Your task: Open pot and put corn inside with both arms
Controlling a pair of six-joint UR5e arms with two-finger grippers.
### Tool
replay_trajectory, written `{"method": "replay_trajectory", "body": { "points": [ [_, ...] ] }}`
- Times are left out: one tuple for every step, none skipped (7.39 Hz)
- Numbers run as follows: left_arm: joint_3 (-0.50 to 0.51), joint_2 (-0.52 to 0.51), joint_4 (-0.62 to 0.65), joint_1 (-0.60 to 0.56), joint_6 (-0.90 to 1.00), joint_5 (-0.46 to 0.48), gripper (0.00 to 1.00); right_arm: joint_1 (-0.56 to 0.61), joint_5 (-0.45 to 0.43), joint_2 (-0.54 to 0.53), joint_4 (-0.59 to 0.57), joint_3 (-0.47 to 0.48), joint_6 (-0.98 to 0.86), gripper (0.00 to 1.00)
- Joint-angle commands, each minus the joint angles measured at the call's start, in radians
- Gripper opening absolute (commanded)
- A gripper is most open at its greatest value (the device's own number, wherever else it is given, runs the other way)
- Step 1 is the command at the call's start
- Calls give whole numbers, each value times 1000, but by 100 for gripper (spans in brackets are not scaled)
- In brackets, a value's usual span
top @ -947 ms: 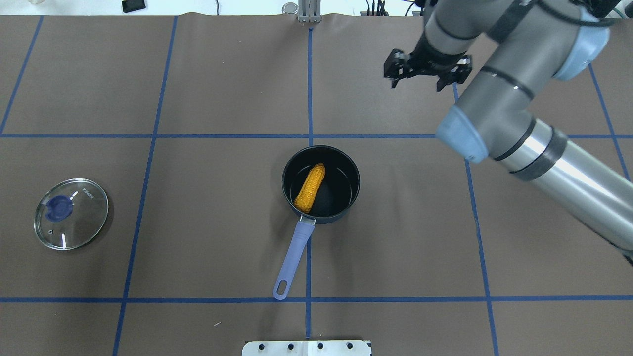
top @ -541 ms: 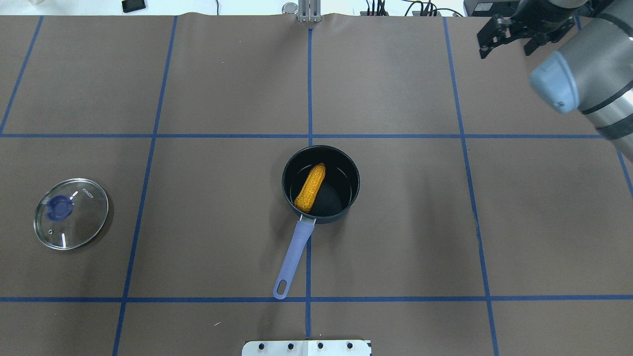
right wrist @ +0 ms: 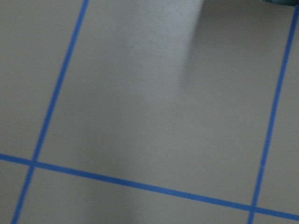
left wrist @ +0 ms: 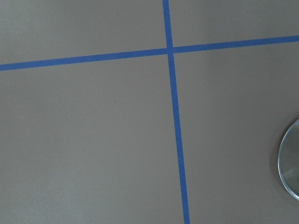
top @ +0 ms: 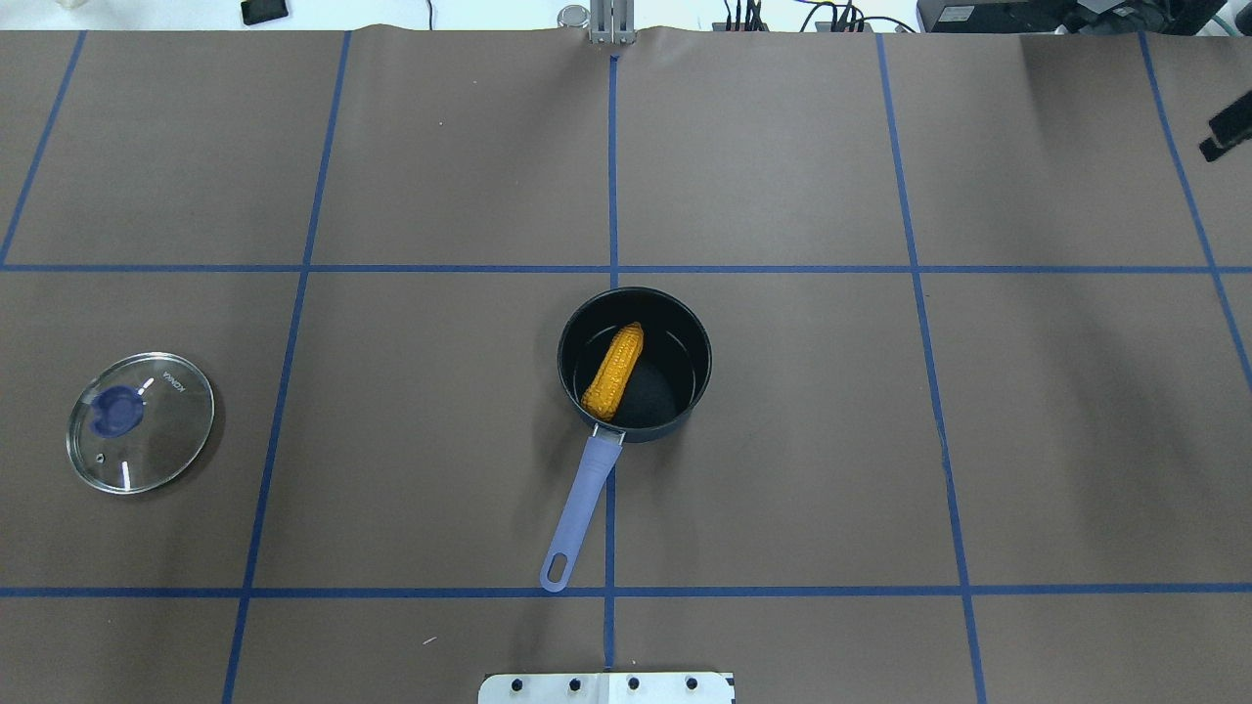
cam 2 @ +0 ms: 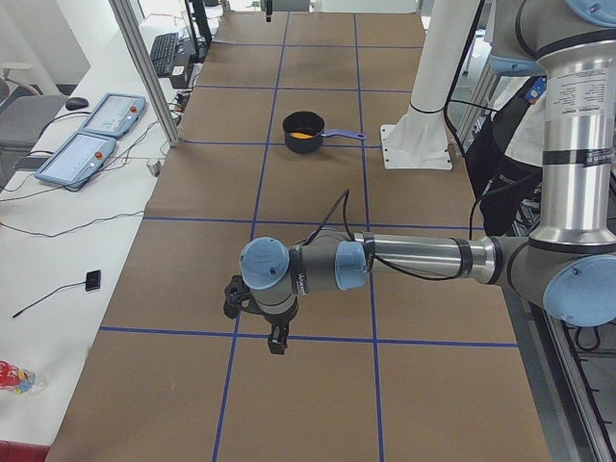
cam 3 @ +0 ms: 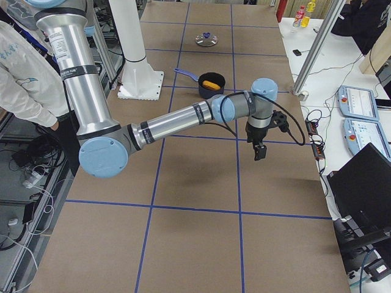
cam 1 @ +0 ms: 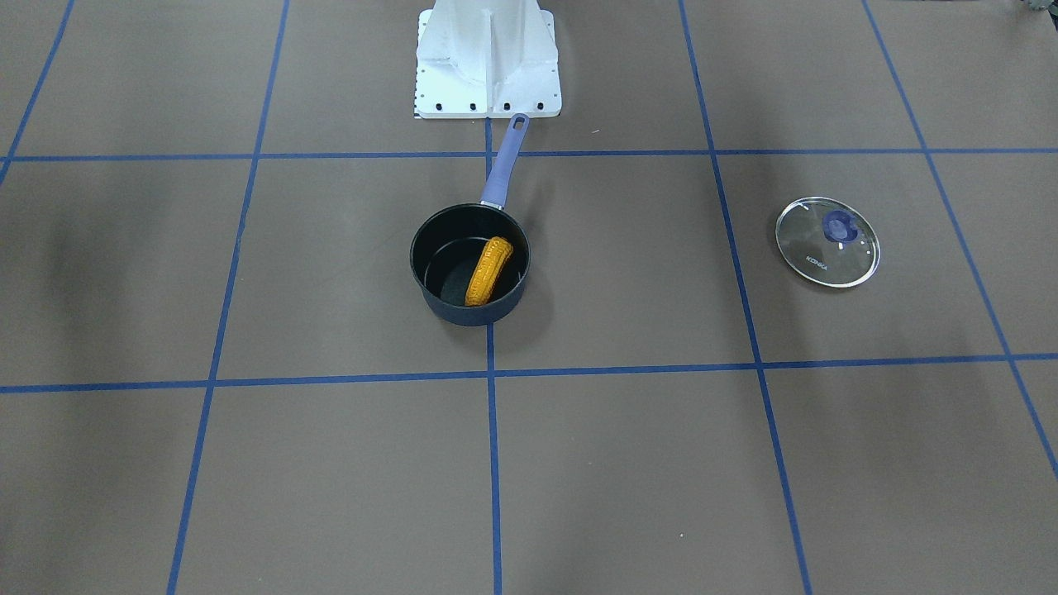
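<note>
The black pot with a lilac handle stands open at the table's middle. The yellow-orange corn lies inside it, also shown in the front view. The glass lid with a blue knob lies flat on the table far to the left. My left gripper hovers over the table's left end, and it is open. My right gripper hovers over the right end. Only a black sliver of it shows at the overhead view's right edge, but it is open.
The brown mat carries a blue tape grid. The white robot base plate sits just in front of the pot handle. The lid's rim shows at the right edge of the left wrist view. Tablets lie along the far table edge.
My right arm has swung away to the right and almost out of the overhead view. The pot, corn and lid have not moved.
</note>
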Motion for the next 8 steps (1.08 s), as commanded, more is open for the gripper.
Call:
{"method": "replay_trajectory", "body": {
  "points": [
    [0, 11, 0, 0, 0, 1, 99, 97, 1, -168, 1, 3, -183, 100],
    [0, 20, 0, 0, 0, 1, 99, 114, -2, -256, 7, 8, -178, 100],
    [0, 20, 0, 0, 0, 1, 99, 128, 17, -269, 7, 3, -176, 100],
    [0, 22, 0, 0, 0, 1, 99, 131, 18, -275, 5, -4, -173, 100],
    [0, 23, 0, -1, 0, 1, 99, 135, 16, -269, 7, -3, -172, 100],
    [0, 23, 0, 0, 0, 1, 99, 138, 16, -263, 8, 3, -170, 100],
    [0, 23, 0, 0, -1, 1, 99, 138, 18, -260, 8, 6, -170, 100],
    [1, 23, 0, 0, -1, 1, 99, 138, 16, -261, 8, 5, -170, 100]
  ]
}}
